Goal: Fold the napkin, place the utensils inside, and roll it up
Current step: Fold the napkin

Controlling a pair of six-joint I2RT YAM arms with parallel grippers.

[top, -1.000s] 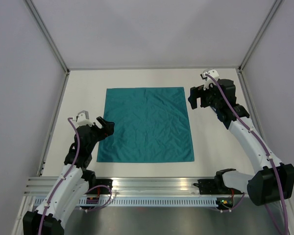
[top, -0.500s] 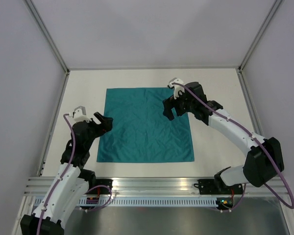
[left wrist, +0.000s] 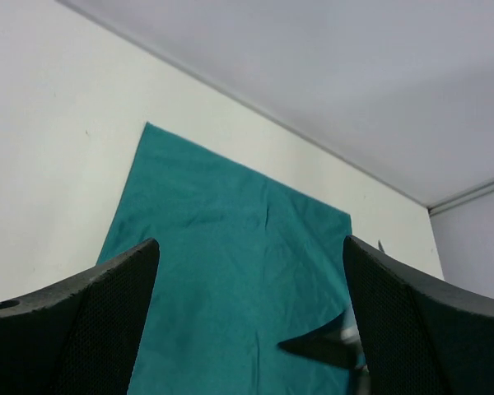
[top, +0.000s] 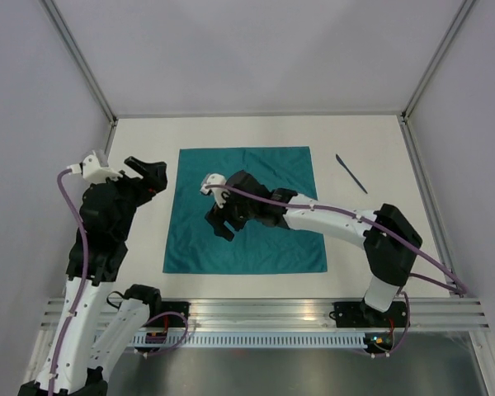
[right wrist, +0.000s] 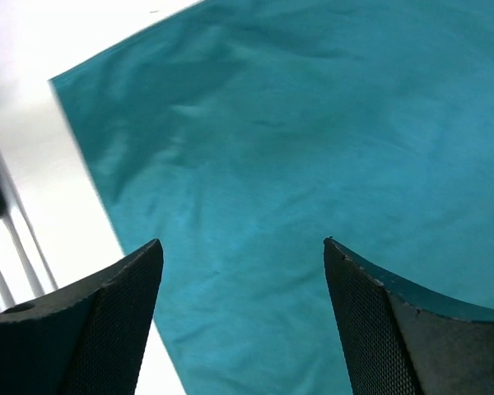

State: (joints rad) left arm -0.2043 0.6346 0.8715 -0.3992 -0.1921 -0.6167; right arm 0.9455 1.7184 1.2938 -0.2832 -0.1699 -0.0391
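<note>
The teal napkin (top: 264,177) lies flat and unfolded in the middle of the table. My right arm reaches across it from the right, and my right gripper (top: 221,224) hovers open over its left half with nothing between the jaws. In the right wrist view the napkin (right wrist: 313,140) fills the frame behind the gripper (right wrist: 242,242). My left gripper (top: 153,177) is raised just left of the napkin, open and empty. Its wrist view looks down the napkin (left wrist: 230,247) between the gripper's (left wrist: 249,241) fingers. One thin dark utensil (top: 351,173) lies on the table right of the napkin.
White table (top: 371,239) with tall walls at the back and both sides. A metal rail (top: 256,309) runs along the near edge by the arm bases. The right arm's tip (left wrist: 321,346) shows dark in the left wrist view.
My right arm swept from the far right corner leftward over the napkin, uncovering the utensil. My left gripper rose and drew back to the left.
</note>
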